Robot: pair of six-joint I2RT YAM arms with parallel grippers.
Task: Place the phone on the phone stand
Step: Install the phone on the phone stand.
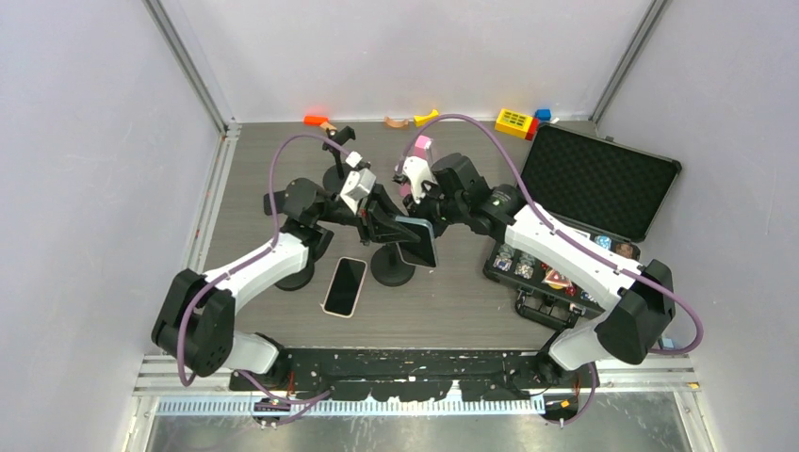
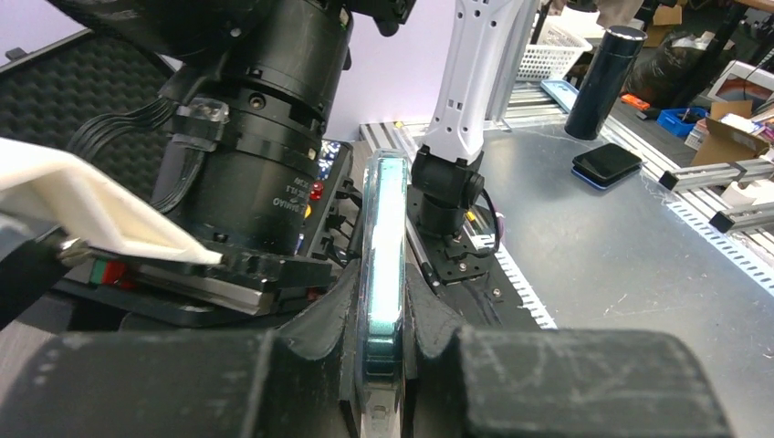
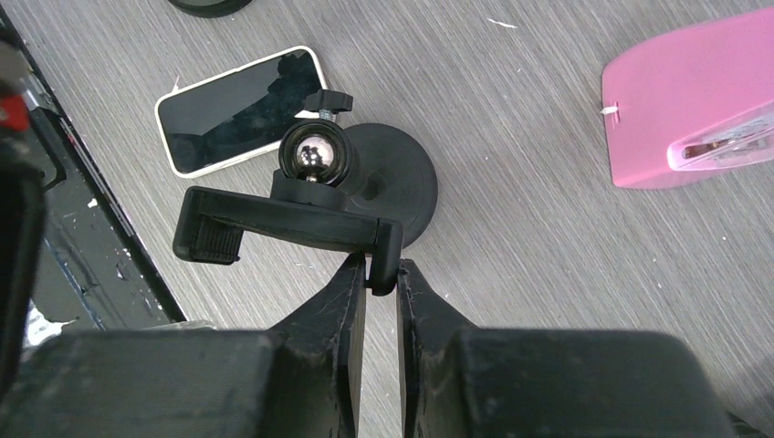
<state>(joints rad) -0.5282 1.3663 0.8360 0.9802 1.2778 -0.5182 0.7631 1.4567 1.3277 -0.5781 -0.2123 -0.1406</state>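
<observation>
At stand clamp (image 3: 283, 224) end, right hand (image 3: 381, 281); phone (image 2: 383, 228) edge-on in left hand (image 2: 380, 297).

Walls: plain pale lilac-grey panels (image 1: 405, 56) close off the left, top and right of the frame.
Corners: slim aluminium posts (image 1: 188, 64), upper left and upper right.
Surface: grey wood-grain tabletop (image 1: 462, 301), centre.
Light: even, with soft shadows.
</observation>
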